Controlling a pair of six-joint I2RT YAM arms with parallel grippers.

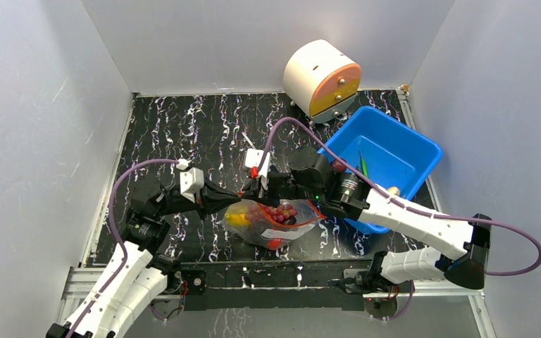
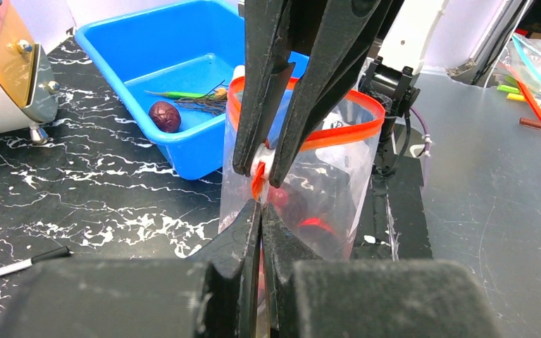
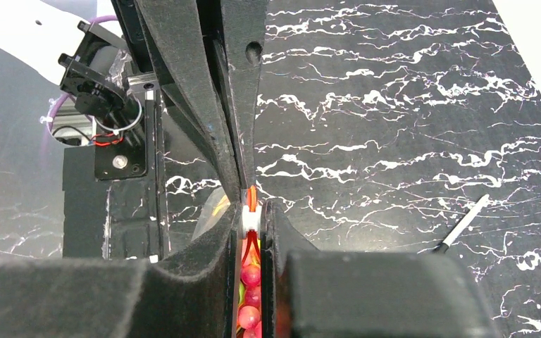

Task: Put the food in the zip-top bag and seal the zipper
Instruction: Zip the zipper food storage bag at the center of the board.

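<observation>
The clear zip-top bag (image 1: 276, 227) lies at the near middle of the table and holds purple-red grapes (image 1: 282, 212), a yellow banana (image 1: 238, 217) and a red fruit (image 1: 275, 243). Its red-orange zipper (image 2: 341, 132) stands open in a loop. My left gripper (image 2: 260, 211) is shut on the zipper's end at the bag's left corner. My right gripper (image 3: 252, 215) faces it fingertip to fingertip and is shut on the white slider (image 3: 251, 220) of the zipper. Grapes (image 3: 249, 296) show between the right fingers. In the top view the two grippers meet above the bag's left end (image 1: 252, 190).
A blue bin (image 1: 387, 151) stands at the right, holding a dark red fruit (image 2: 163, 116) and a green item. A white and orange drum (image 1: 322, 77) stands at the back. A thin pen (image 3: 461, 225) lies on the black marbled table behind the bag.
</observation>
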